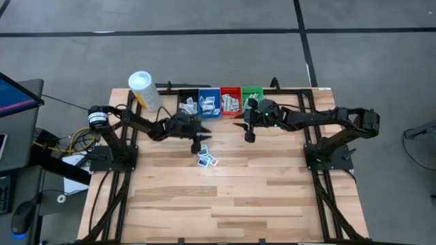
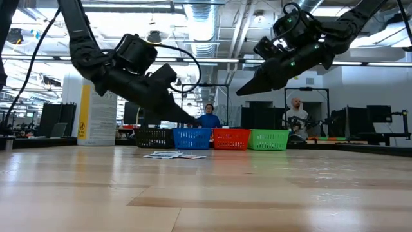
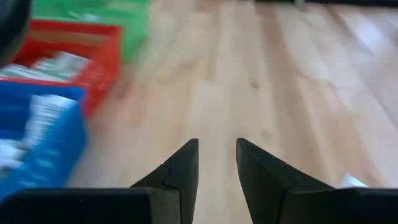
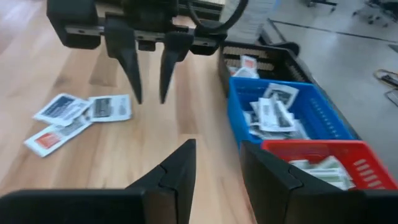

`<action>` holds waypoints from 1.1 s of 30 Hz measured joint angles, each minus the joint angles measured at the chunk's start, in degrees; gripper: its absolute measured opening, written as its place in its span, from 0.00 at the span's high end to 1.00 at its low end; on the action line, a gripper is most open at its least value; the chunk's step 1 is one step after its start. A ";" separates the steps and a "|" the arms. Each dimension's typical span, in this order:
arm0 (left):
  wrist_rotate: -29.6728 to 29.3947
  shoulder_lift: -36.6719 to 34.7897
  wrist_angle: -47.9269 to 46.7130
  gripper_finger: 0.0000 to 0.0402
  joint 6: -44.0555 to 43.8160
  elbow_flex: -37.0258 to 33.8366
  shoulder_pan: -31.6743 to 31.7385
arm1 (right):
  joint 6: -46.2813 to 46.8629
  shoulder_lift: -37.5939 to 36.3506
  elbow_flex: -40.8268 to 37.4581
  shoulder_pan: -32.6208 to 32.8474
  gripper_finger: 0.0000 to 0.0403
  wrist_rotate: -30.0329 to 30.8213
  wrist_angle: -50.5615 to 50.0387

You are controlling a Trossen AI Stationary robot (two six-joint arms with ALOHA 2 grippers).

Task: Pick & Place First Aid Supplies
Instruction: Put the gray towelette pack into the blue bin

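Three loose first aid packets (image 1: 206, 160) lie flat on the wooden table near its middle, two white with dark marks (image 4: 84, 107) and one with red (image 4: 48, 138). My left gripper (image 1: 197, 144) hovers just beyond them toward the bins, open, with nothing between its fingers (image 3: 216, 152). My right gripper (image 1: 249, 136) hangs higher in front of the red and green bins, open and empty (image 4: 217, 158). More packets fill the black (image 1: 188, 104), blue (image 1: 208, 105) and red (image 1: 230, 102) bins.
A row of black, blue, red and green (image 1: 253, 94) bins stands at the table's far edge. A white cylinder with a yellow strip (image 1: 144, 90) stands at the far left. The near half of the table is bare wood (image 1: 225, 204). People sit in the room beyond the table (image 2: 296, 119).
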 joint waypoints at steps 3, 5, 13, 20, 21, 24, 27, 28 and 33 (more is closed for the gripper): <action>-0.01 0.00 0.01 0.73 0.00 -1.41 -3.19 | 0.02 0.00 0.00 1.48 0.71 -0.02 -1.23; 0.00 0.00 0.06 0.73 0.00 -2.42 -5.16 | 0.04 0.00 0.00 2.52 0.71 -0.02 -2.21; -6.32 0.00 0.03 0.73 -6.05 -7.28 -9.44 | 0.11 0.00 -0.02 7.05 0.71 -0.92 -5.40; -11.66 0.00 0.10 0.73 -10.21 -8.35 -11.84 | -1.80 0.00 -2.99 10.08 0.71 -7.72 -0.60; -12.47 0.00 0.13 0.73 -10.09 -8.35 -12.12 | -2.22 0.00 -3.52 10.41 0.71 -7.73 0.26; -15.26 0.00 0.16 0.73 -10.01 -8.35 -12.68 | -2.45 0.00 -4.93 11.03 0.71 -7.73 2.21; -16.54 0.00 0.15 0.73 -10.20 -8.35 -12.81 | -2.43 0.00 -5.70 10.94 0.71 -7.73 2.20; -16.55 0.00 0.13 0.73 -10.58 -8.35 -12.81 | -2.43 0.00 -5.83 10.94 0.71 -7.73 2.15; -16.58 0.00 -0.29 0.73 -13.20 -8.36 -12.81 | -2.01 0.00 -6.25 10.96 0.71 -7.73 1.88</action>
